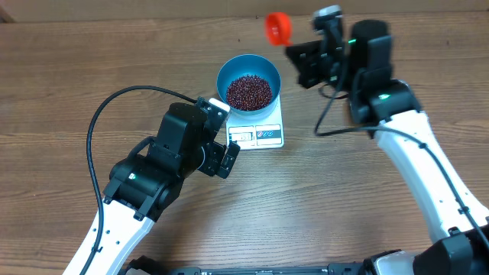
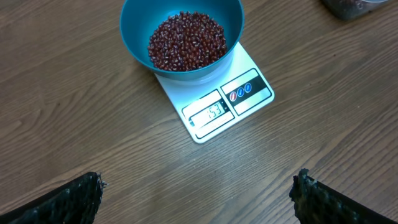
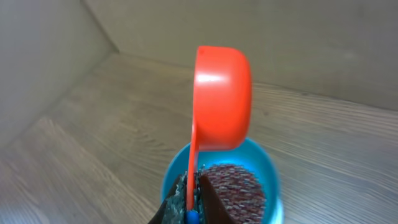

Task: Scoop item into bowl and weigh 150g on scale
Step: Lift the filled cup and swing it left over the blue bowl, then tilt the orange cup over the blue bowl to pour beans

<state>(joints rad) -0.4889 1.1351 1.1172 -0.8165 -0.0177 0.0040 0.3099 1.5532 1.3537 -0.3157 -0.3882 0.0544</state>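
Observation:
The blue bowl point(image 1: 226, 72) stands on the white scale point(image 1: 271, 136), holding a heap of dark red-brown beans point(image 1: 249, 92). From the left wrist the bowl point(image 2: 134, 31), beans point(image 2: 186, 40) and scale point(image 2: 249, 87) lie ahead; the display reads 153. My left gripper point(image 2: 199, 193) hangs open over bare wood in front of the scale, beside its left front corner point(image 1: 220, 137). My right gripper point(image 1: 294, 50) is shut on the handle of an orange scoop point(image 1: 277, 27), raised behind and right of the bowl. The scoop point(image 3: 222, 99) is higher than the bowl point(image 3: 261, 158), gripper point(image 3: 193, 193) clamped on its handle.
A corner of a clear tub point(image 2: 351, 6) with beans shows at the top right of the left wrist view. A black cable point(image 1: 95, 130) loops left of the left arm. A wall runs along the table's far edge point(image 3: 249, 37).

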